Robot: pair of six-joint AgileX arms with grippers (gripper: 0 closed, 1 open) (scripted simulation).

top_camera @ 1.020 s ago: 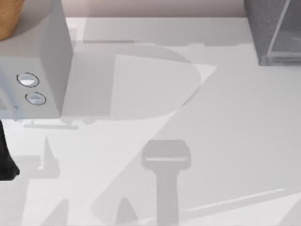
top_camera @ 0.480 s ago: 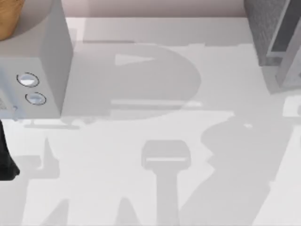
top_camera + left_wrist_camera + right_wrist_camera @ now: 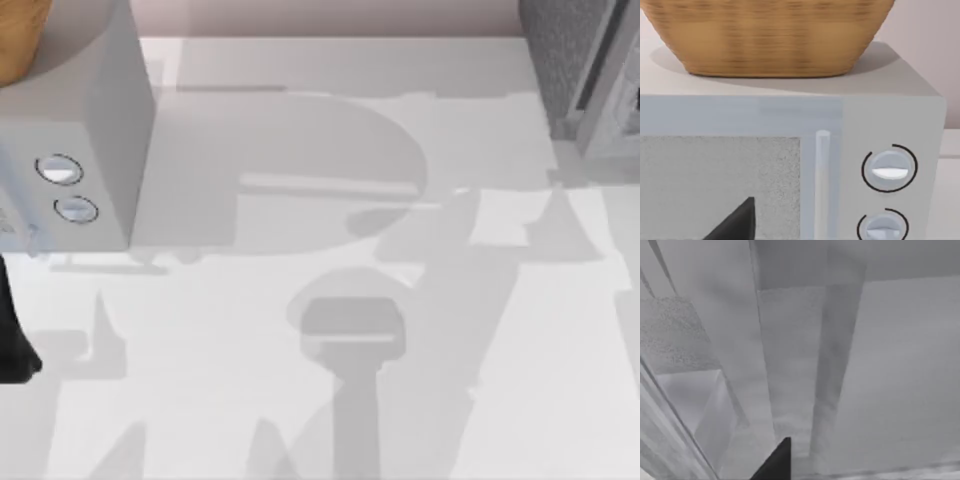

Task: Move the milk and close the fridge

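Fridge door nearly home; milk not visible to you.

Nearest you, the table [image 3: 300, 400] carries only shadows. At its left, the left arm [image 3: 12, 345] sits parked by the dial box [image 3: 70, 150] under the basket [image 3: 770, 35]. Far right, the fridge [image 3: 560, 60] looks almost shut, the right gripper tight against it; I judge closing is what remains. Neither gripper's grip can be told.

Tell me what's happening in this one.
The right gripper is close up against the fridge at the far right corner of the table, apparently working on its door. Whether the door is shut cannot be told. The left arm sits parked at the left edge, its camera facing the microwave with a wicker basket on top.
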